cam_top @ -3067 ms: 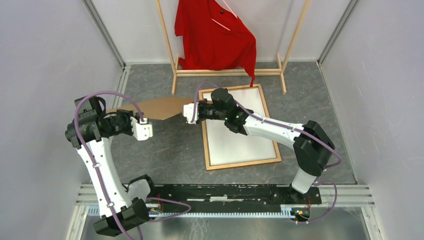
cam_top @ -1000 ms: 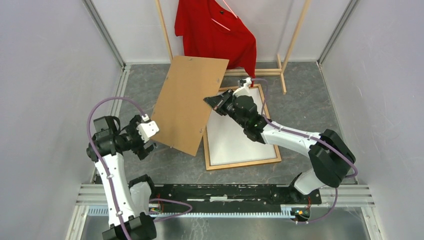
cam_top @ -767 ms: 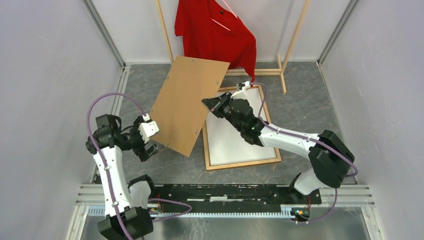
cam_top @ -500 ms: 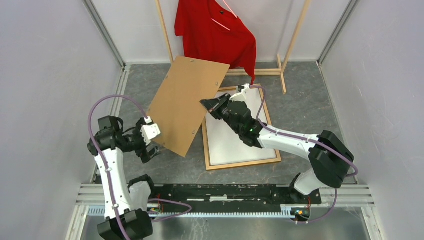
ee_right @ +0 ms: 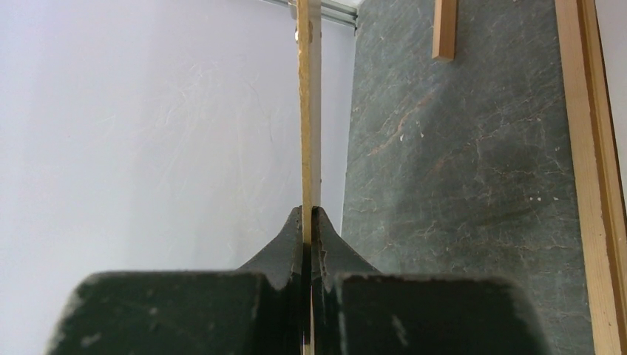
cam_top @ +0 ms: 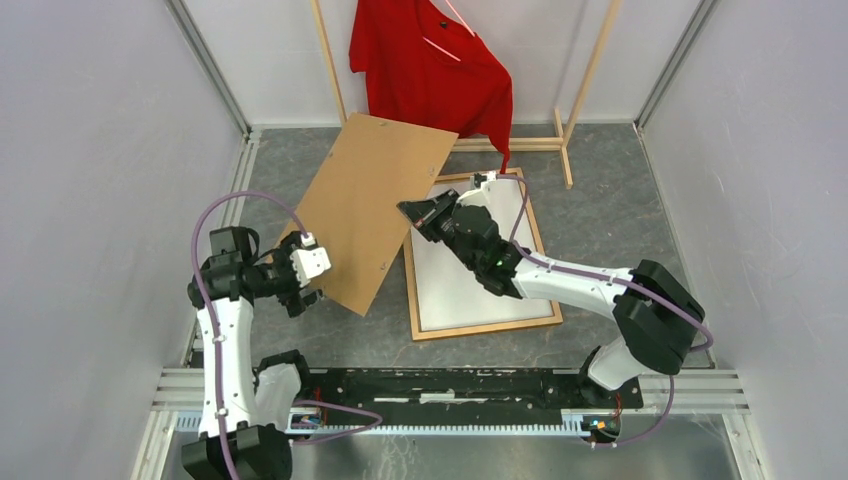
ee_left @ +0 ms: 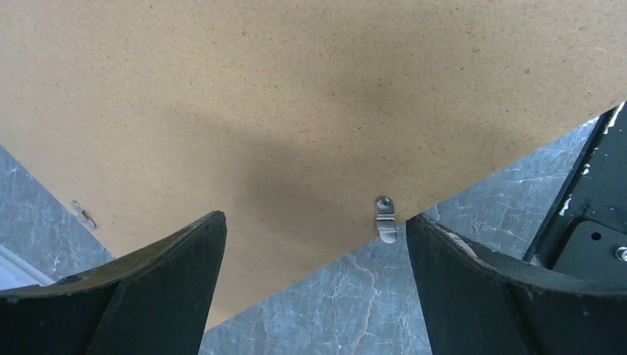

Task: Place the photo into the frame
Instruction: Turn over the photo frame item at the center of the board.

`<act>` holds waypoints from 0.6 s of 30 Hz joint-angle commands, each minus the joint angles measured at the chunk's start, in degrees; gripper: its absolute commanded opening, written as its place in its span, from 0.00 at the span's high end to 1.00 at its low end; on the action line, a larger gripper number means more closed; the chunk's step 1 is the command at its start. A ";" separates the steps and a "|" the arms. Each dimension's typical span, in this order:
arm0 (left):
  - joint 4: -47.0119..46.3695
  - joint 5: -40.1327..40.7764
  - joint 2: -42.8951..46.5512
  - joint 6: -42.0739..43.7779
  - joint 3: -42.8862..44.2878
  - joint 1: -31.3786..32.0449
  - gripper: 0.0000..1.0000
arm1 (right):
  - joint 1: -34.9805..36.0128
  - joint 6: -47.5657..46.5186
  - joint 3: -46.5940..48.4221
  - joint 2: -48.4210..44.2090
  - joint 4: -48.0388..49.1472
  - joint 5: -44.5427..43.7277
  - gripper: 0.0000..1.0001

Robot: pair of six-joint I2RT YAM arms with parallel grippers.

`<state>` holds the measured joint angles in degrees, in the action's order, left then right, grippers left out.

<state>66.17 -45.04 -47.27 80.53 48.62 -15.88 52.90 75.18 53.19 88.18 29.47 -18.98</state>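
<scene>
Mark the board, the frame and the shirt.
board [cam_top: 375, 210], top view, middle of its brown face.
frame [cam_top: 490, 328], top view, its near wooden rail.
shirt [cam_top: 430, 70], top view, middle of the red cloth.

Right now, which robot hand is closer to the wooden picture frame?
Right. The right gripper is by the far left corner of the frame, pinching the brown board. The left gripper is farther left, open at the board's near edge.

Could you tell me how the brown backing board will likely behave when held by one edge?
Probably stiff: the backing board looks flat though only the right gripper pinches its edge. Likely light, as that narrow pinch holds it tilted. It could pivot, since the open left gripper grips nothing.
</scene>
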 commanded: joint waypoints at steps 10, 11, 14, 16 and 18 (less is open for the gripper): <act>-4.40 5.66 -1.14 1.56 -0.72 0.50 0.05 | 0.53 -1.53 -3.92 -6.09 8.13 4.30 1.00; -4.39 6.00 -1.15 1.67 -0.72 0.54 0.05 | 0.59 -1.81 -4.42 -6.69 8.09 4.39 1.00; -4.59 7.09 -1.33 1.98 -1.34 0.55 0.05 | 0.56 -2.71 -5.11 -7.74 8.15 5.62 1.00; -5.05 7.58 -1.63 1.64 -1.57 0.52 0.06 | 0.54 -3.35 -5.11 -8.17 7.99 7.03 1.00; -5.12 7.66 -1.98 1.44 -1.59 0.56 0.06 | 0.51 -3.70 -5.20 -8.63 7.73 7.89 1.00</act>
<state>62.85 -38.48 -48.93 80.36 47.37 -15.59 53.15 71.57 47.27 83.22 30.98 -13.98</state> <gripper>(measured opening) 0.945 0.023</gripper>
